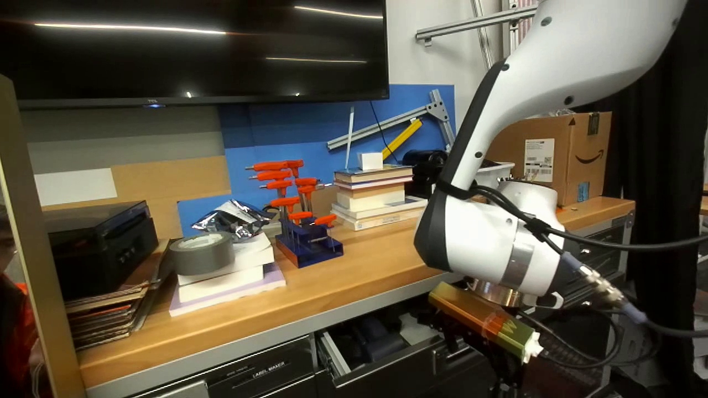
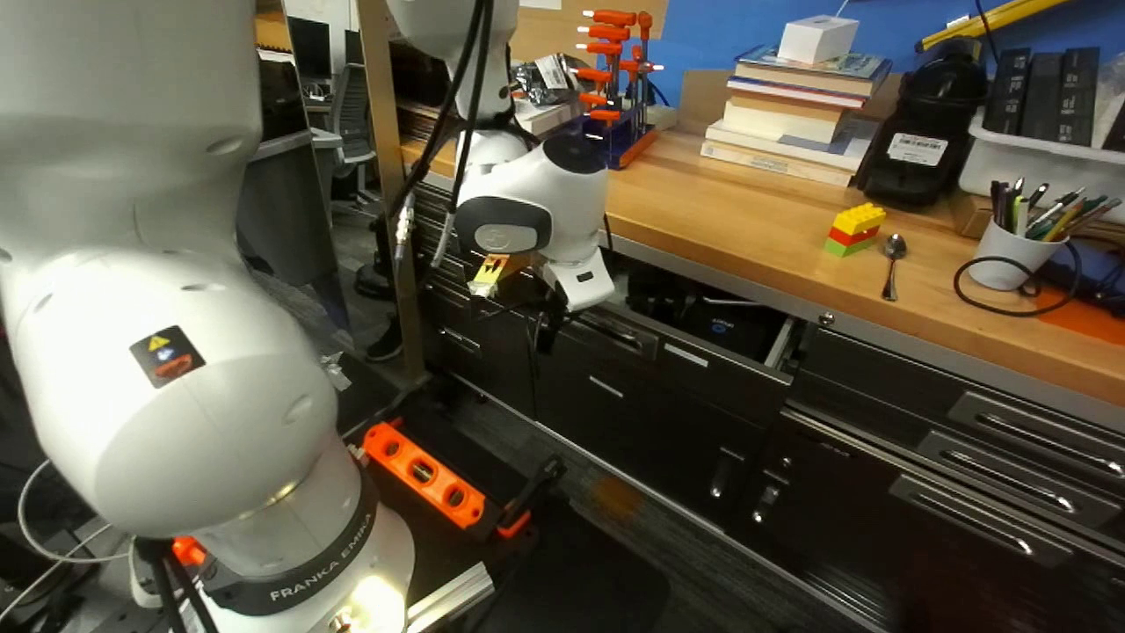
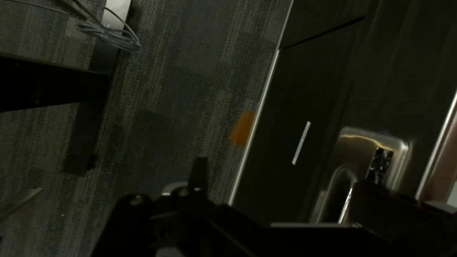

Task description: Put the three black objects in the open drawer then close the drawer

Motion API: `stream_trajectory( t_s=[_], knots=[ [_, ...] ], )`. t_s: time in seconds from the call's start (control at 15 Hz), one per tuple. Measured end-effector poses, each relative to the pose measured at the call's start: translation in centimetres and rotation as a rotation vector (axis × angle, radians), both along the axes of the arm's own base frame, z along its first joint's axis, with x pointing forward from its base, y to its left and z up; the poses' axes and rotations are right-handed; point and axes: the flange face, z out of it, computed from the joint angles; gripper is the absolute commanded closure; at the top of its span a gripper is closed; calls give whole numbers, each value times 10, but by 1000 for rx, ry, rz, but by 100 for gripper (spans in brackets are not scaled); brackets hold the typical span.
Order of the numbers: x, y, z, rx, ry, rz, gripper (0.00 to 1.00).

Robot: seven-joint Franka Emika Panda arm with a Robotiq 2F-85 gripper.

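Drawer [image 1: 395, 378]: in an exterior view, it stands pulled out below the wooden worktop [image 1: 359, 287].
Black objects [image 1: 381, 338]: dark shapes lie inside this drawer; they overlap, so I cannot tell whether all three are there.
Worktop: a roll of tape [image 1: 202, 255] rests on some books [image 1: 221, 284], and just beside them stands a blue holder [image 1: 310, 255] with red-handled tools [image 1: 285, 202].
Gripper [image 2: 547, 332]: in an exterior view, it hangs pointing downward in front of the drawer, near the handle [image 2: 620, 336]; whether it touches, I cannot tell.
Toy bricks [image 2: 854, 230]: yellow, red and green, stacked on the worktop near a spoon [image 2: 893, 248]; farther along there is a cup of pens [image 2: 1011, 244].
Fingers [image 3: 198, 175]: in the wrist view, they are spread wide apart; the carpet [image 3: 171, 92] and the dark cabinet front [image 3: 303, 107] are visible between them.
Handle: in this same view, partly hidden behind the gripper.
Floor: an orange patch [image 3: 242, 127] lies just along the cabinet's lower edge, and a coil of cable [image 3: 114, 38] well apart from it.
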Motion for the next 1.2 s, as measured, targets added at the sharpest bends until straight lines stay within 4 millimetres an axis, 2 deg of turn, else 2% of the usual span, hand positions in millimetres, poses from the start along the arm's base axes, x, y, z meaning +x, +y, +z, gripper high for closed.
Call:
stream_trajectory(
  t_s=[0.4,0.6,0.8,0.93,1.2],
  knots=[
    [65,-7,-9,41,-117,113,0],
    [89,-9,-13,64,-164,150,0],
    [94,-4,-20,86,-182,207,0],
    [97,5,-31,104,-180,231,0],
    [98,15,-30,93,-180,304,0]
  ],
)
